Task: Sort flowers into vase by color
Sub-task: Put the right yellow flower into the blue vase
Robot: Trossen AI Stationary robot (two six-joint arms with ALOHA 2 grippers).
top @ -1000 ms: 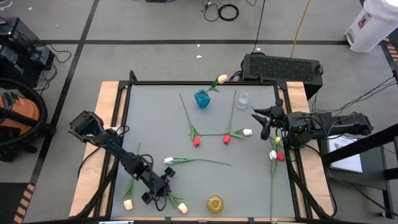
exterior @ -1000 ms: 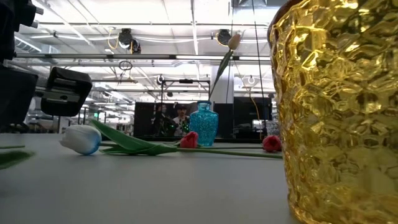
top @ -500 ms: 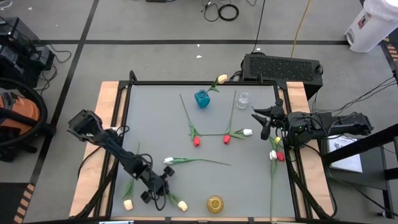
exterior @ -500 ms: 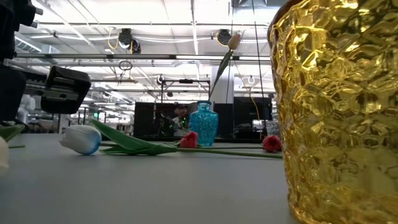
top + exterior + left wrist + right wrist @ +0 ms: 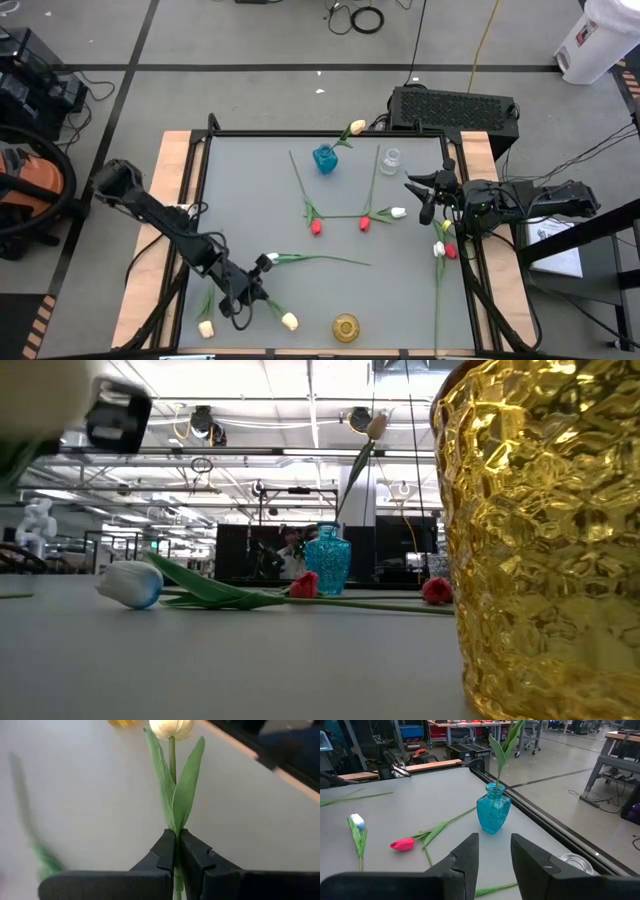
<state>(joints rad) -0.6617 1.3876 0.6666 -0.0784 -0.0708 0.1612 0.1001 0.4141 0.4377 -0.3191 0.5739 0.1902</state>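
Left wrist view: left pincer [image 5: 176,851], now clenched on the stem of a cream tulip [image 5: 172,727], has lifted it off the counter [image 5: 400,250]; bud ahead of the fingertips, ready for its vase. Right pincer [image 5: 494,852] waits, parted.

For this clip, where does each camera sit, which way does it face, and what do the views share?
High view: overhead, straight down on the grey table; both arms show, left tool and right tool.
Low view: at tabletop height, level toward the room; gold vase fills the right.
Left wrist view: past its own fingers, shut on a cream tulip.
Right wrist view: past its open fingers toward the blue vase.
Shared: the blue vase shows in high, low and right wrist views.
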